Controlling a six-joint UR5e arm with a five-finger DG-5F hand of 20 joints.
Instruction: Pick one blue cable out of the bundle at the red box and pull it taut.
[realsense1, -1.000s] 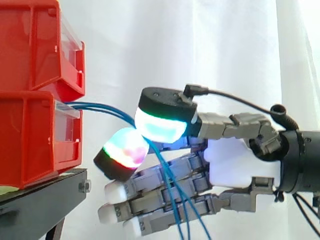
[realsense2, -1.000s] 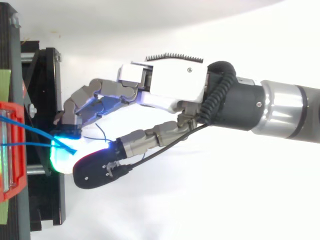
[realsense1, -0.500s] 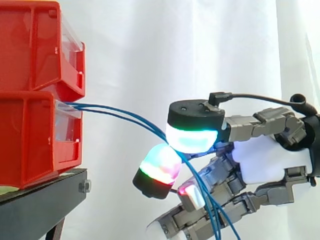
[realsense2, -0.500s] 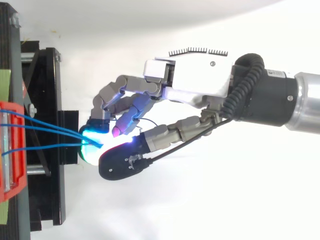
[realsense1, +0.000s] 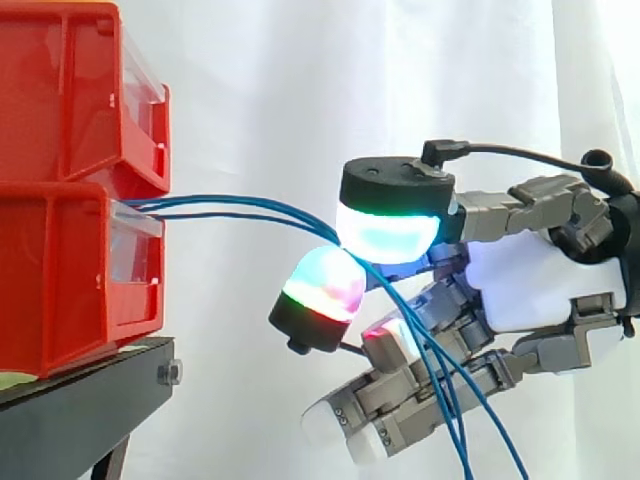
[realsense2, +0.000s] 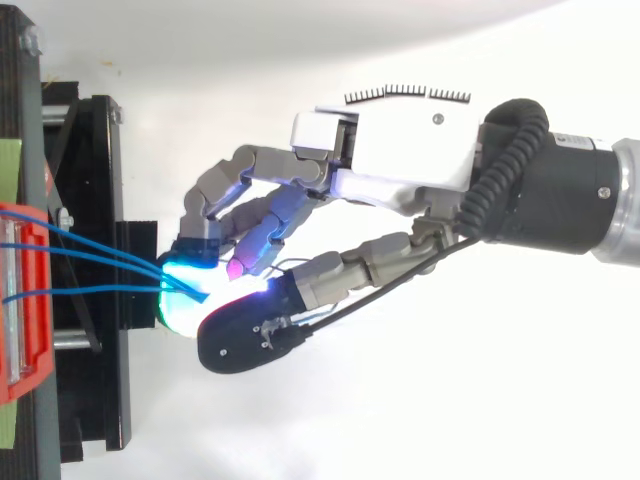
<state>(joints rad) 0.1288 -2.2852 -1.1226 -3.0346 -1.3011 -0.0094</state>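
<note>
Hand (realsense1: 540, 290): palm shell white, smooth, rounded; back plate white, boxy, one small dark screw (realsense2: 437, 119). Fingers (realsense1: 420, 400): grey metal links, blocky, segmented, small fasteners at sides. Fingertips (realsense1: 385, 235): thick domed pads on black caps; one glowing cyan-green, one magenta over green, one small red-magenta, others white. Behind fingers: black cylindrical wrist (realsense2: 560, 190), then silver arm tube (realsense2: 628, 205).
</note>
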